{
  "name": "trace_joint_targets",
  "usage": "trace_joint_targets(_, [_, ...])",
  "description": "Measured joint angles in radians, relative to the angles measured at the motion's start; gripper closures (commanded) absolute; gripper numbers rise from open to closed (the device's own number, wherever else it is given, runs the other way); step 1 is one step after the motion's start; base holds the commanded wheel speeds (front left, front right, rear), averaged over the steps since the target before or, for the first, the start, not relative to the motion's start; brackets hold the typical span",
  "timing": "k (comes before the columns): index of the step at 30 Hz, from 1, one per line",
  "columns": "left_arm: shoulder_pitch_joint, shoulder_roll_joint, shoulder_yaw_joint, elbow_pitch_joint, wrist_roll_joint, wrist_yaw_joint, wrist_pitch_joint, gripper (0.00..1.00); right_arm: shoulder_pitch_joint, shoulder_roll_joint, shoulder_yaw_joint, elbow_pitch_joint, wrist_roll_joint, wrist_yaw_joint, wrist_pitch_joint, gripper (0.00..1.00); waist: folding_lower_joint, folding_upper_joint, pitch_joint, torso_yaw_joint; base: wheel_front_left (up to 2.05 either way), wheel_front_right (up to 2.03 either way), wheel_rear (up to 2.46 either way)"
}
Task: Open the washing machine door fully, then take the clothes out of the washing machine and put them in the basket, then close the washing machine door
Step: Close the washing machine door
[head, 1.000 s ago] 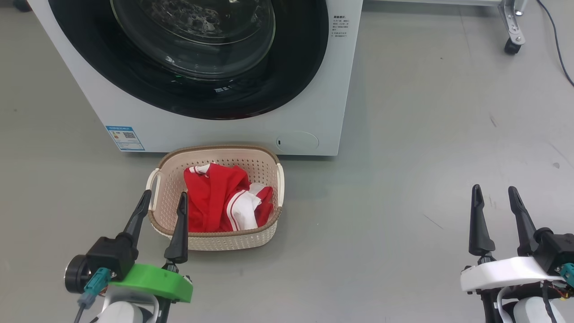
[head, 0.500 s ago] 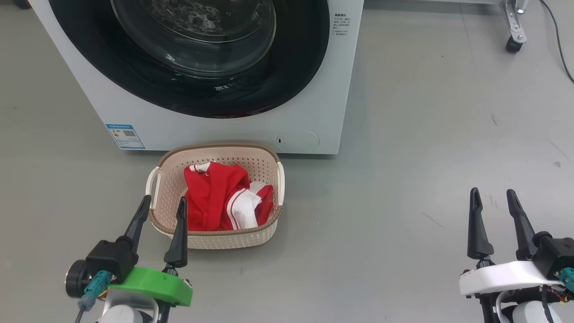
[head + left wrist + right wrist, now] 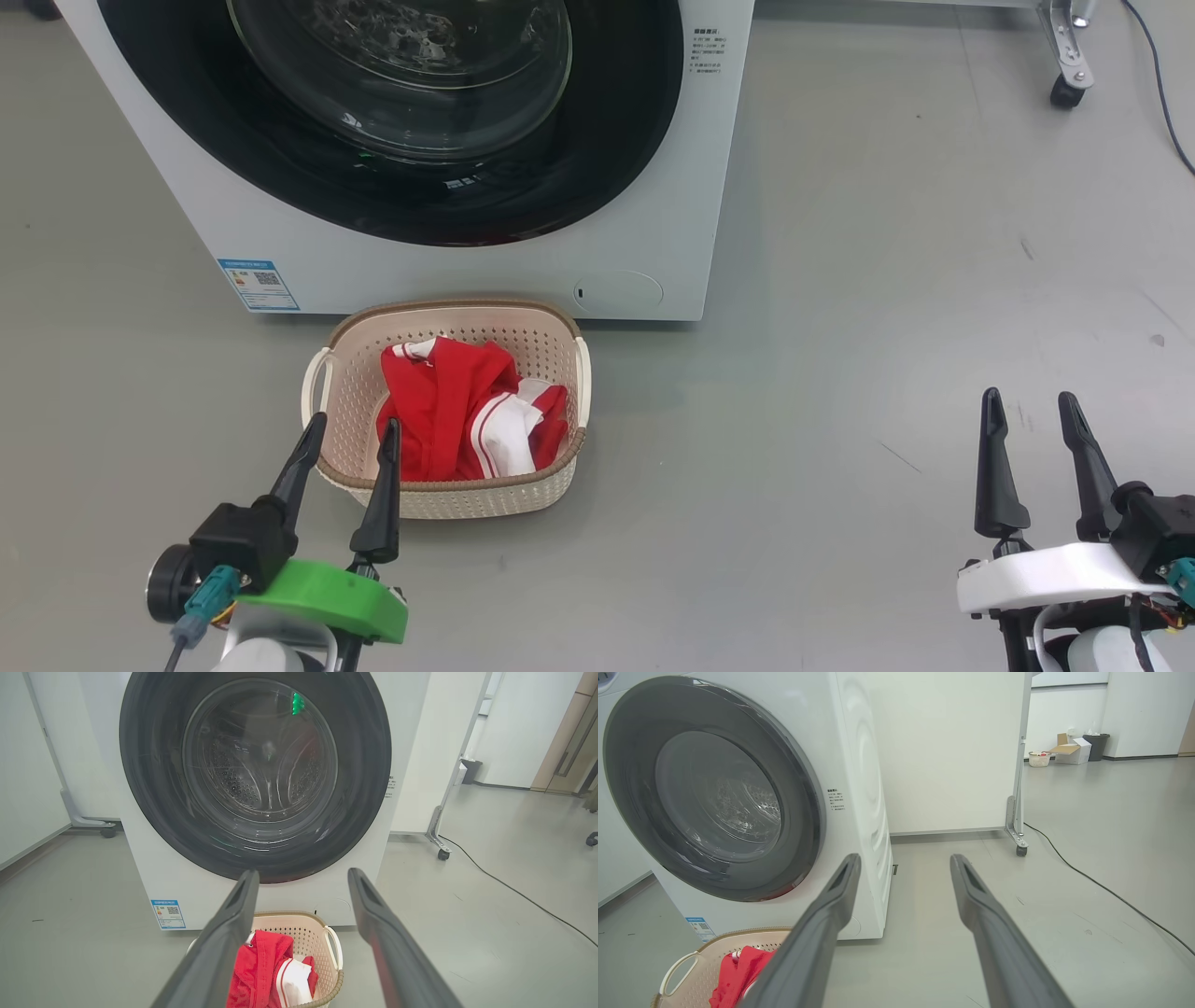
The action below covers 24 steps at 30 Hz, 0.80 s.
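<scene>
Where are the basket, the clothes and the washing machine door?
the basket (image 3: 476, 499): head view, cream front wall.
the clothes (image 3: 434, 411): head view, middle of the red fabric.
the washing machine door (image 3: 154, 788): left wrist view, black ring, left side.

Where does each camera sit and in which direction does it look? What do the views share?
Head view: on the head, looking forward and down at the basket, the clothes and the washing machine door; left gripper and right gripper show, open.
Left wrist view: on the left wrist, facing the door squarely; its two fingers show.
Right wrist view: on the right wrist, seeing the door obliquely; its two fingers show.
Shared by all three: door, basket, clothes.
</scene>
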Motion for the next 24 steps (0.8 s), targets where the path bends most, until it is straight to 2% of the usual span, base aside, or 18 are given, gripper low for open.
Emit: trace_joint_targets(24, [0.005, 0.000, -0.010, 0.017, -0.027, 0.000, 0.000, 0.00, 0.017, 0.001, -0.004, -0.001, -0.010, 0.004, 0.000, 0.00, 0.0000, 0.0000, -0.014, 0.004, 0.00, 0.00, 0.00])
